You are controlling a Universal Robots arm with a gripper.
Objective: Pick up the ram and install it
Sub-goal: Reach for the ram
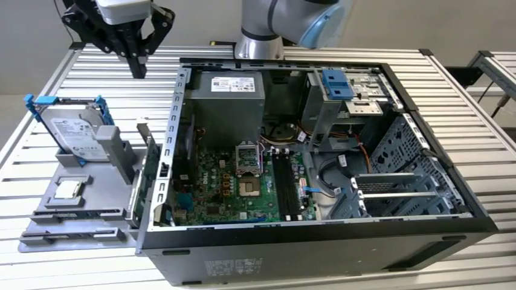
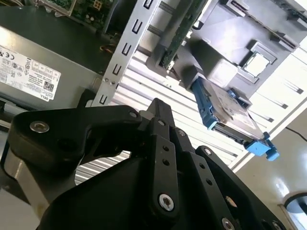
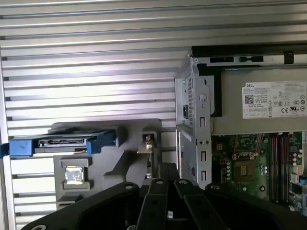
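Observation:
The ram (image 1: 150, 158) is one of the thin dark sticks standing on edge at the front of the grey holder (image 1: 81, 212), beside the open computer case. It also shows edge-on in the second wrist view (image 2: 177, 38) (image 3: 148, 155). My gripper (image 1: 139, 71) hangs high over the slatted table, behind the holder and well apart from the ram. Its black fingers (image 2: 158, 110) meet at the tips with nothing between them, so it is shut and holds nothing. Inside the case, the black memory slots (image 1: 284, 178) run along the motherboard, and they appear in the first wrist view (image 3: 278, 163).
A silver hard drive (image 1: 77, 130) in a blue bracket and a small square chip (image 1: 70, 189) also sit on the holder. The case (image 1: 322, 151) lies open at the centre, with the power supply (image 1: 229, 99) at its back. The arm's base (image 1: 260, 36) stands behind it.

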